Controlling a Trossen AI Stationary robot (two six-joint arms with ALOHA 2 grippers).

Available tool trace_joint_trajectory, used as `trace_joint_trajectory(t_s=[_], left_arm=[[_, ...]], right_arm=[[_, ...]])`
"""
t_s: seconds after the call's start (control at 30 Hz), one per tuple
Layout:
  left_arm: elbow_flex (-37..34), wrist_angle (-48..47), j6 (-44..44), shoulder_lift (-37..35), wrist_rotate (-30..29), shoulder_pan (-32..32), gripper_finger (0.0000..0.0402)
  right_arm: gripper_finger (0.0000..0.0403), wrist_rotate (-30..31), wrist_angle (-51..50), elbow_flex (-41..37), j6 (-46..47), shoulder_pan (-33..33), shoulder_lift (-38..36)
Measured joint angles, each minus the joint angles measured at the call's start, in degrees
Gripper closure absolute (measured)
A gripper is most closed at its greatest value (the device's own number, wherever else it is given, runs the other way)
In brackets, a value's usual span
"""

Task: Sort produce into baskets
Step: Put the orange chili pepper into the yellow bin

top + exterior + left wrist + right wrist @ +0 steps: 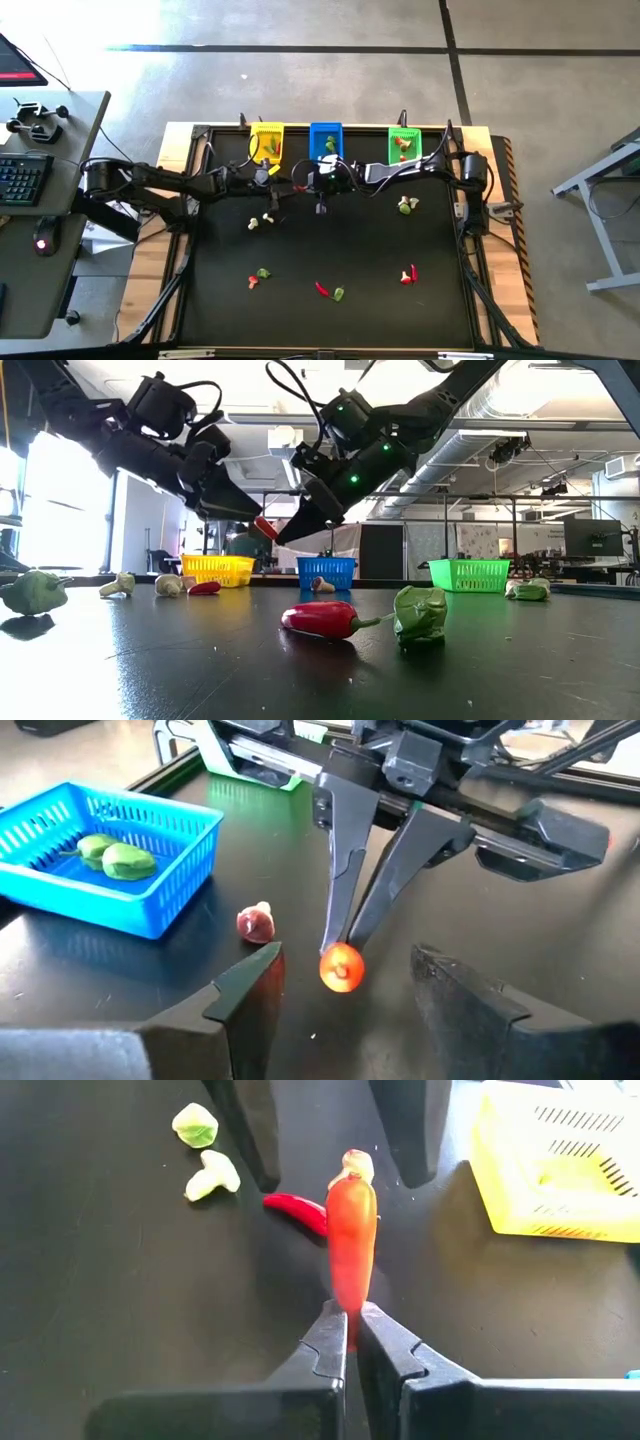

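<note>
My right gripper [350, 1342] is shut on an orange-red chilli [351, 1245], held above the table in front of the yellow basket [267, 140] and blue basket [326, 140]. My left gripper [345, 995] is open. Its two fingers stand on either side of the chilli's free end [340, 967] without touching it. In the low view the two grippers meet tip to tip around the chilli [265, 527]. The blue basket [110, 840] holds green pieces. The green basket [403, 143] stands to the right. My right gripper pinches one end of the chilli [350, 1315] between its two fingertips. The chilli sticks out past the fingers, in line with them. The fingers slant down toward the table's left side [300, 520]. The chilli is lifted clear of the table.
Loose produce lies on the black table: a mushroom-like piece [255, 923] under the grippers, a red chilli [295, 1210], a white piece [213, 1175], a green piece [195, 1125], and more near the front [325, 290], [258, 277], [408, 275] and right [406, 205].
</note>
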Motion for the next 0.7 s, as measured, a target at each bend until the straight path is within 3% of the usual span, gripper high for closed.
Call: trace_joint_trajectory(t_s=[0.7], left_arm=[[0.85,1.57,0.04,2.82,0.22,0.02,0.0232]], right_arm=[[0.0403,-1.42,0.51,0.02,-0.40,0.00,0.00]])
